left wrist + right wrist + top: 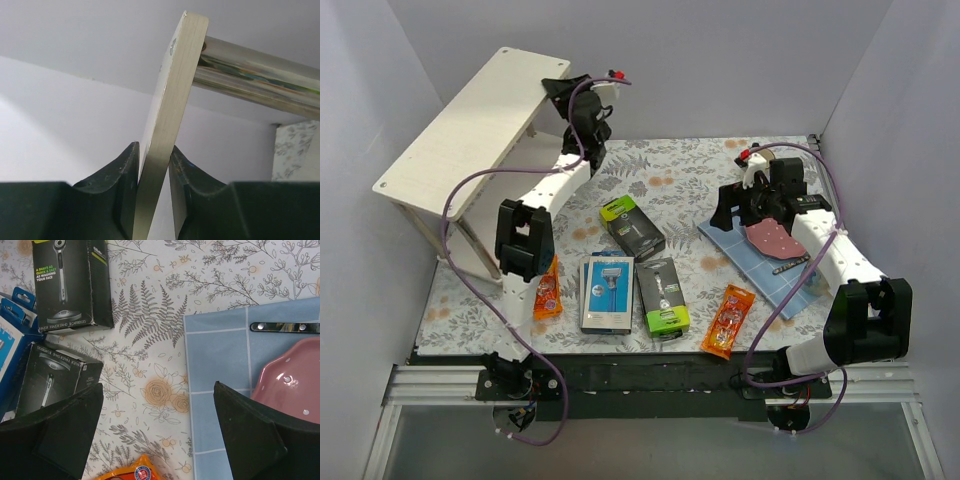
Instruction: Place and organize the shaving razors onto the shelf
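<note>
Razor packs [608,292] lie spread on the worktop [690,170] seen from above, right of the shelf [460,130]; at the left wrist, the left gripper [154,155] is clamped on the shelf's board edge; at the right wrist, the right gripper [157,410] stands wide apart over open worktop beside the edge of the blue mat [220,355].

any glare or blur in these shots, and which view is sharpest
Left wrist view: the shelf's metal leg carries bright mirror-like reflections, while the board edge is crisp. Right wrist view: sharpest, the print on the black box is readable. Top view: even, soft light, only faint shadows.
</note>
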Available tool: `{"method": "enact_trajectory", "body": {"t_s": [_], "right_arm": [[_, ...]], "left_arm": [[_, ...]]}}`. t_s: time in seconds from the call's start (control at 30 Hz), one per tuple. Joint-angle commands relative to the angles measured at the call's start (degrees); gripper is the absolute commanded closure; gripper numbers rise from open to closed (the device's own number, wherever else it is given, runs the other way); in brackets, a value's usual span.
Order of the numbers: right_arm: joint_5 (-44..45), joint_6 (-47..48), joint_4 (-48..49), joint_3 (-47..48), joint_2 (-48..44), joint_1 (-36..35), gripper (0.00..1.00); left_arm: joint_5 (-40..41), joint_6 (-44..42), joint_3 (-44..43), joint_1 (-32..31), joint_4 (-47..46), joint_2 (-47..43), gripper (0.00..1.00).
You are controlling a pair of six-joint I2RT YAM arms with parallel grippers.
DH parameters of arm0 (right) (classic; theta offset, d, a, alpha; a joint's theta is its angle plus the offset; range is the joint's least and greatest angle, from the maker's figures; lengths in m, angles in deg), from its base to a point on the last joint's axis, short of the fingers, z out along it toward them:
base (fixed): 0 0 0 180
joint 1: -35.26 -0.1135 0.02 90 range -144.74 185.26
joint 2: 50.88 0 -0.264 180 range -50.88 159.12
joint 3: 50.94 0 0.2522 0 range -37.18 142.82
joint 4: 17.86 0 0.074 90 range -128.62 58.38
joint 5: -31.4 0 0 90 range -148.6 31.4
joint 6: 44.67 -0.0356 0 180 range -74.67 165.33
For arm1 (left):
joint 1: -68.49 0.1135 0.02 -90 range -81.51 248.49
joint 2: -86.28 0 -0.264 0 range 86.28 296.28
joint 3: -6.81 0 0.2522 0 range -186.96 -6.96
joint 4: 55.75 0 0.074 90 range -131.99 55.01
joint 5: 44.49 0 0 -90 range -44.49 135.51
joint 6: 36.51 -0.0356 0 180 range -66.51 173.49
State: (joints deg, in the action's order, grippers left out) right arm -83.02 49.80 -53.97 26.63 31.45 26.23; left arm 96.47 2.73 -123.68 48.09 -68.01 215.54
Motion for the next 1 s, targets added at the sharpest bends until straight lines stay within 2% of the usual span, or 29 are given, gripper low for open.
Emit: {"method": "enact_trajectory", "body": {"t_s": [0.0, 0.1, 0.37, 0.5, 0.6, 0.67, 0.83, 0.87, 0.9, 0.93, 0.97], "right_arm": [[-0.9, -0.5, 2.4, -1.0, -1.8, 0.9, 0.02], [-1.1, -0.5, 2.6, -1.4, -2.3, 1.3, 0.02], [-1.1, -0.6, 2.7, -1.8, -2.6, 2.3, 0.02], [-1.2, -0.8, 2.8, -2.3, -2.6, 2.7, 0.02], [-1.4, -1.0, 2.9, -2.6, -2.7, 2.9, 0.02], [-1.4, -1.1, 3.1, -2.6, -2.9, 3.1, 0.02], [-2.0, -0.8, 3.2, -2.3, -3.0, 3.3, 0.02], [-3.8, -0.3, 3.3, -2.0, -3.1, 3.3, 0.02], [-5.1, 0.9, 3.5, -1.3, -2.9, 3.3, 0.02], [-6.4, 1.8, 3.5, -0.8, -2.6, 3.3, 0.02], [-8.6, 2.3, 3.5, -0.2, -2.3, 3.3, 0.02]], "left_arm": [[-10.3, 2.6, -1.2, -8.0, -7.8, -2.5, 1.0], [-13.6, 2.8, 2.7, -10.5, -10.7, -4.1, 1.0], [-26.9, 7.2, 22.5, -17.1, -19.6, -13.8, 1.0], [-37.9, 11.7, 30.3, -18.4, -22.5, -18.3, 1.0], [-45.0, 16.7, 32.1, -18.6, -22.6, -20.4, 1.0], [-46.7, 17.3, 31.0, -19.1, -22.1, -20.0, 1.0], [-47.1, 10.3, 28.1, -20.7, -29.2, -14.4, 0.99], [-46.7, 9.6, 28.3, -21.3, -31.6, -13.9, 0.86], [-46.3, 9.0, 28.8, -21.3, -33.4, -13.8, 0.52], [-45.6, 8.3, 29.9, -21.4, -35.3, -14.0, 0.34], [-44.3, 8.4, 30.8, -21.7, -36.0, -14.7, 0.22]]}}
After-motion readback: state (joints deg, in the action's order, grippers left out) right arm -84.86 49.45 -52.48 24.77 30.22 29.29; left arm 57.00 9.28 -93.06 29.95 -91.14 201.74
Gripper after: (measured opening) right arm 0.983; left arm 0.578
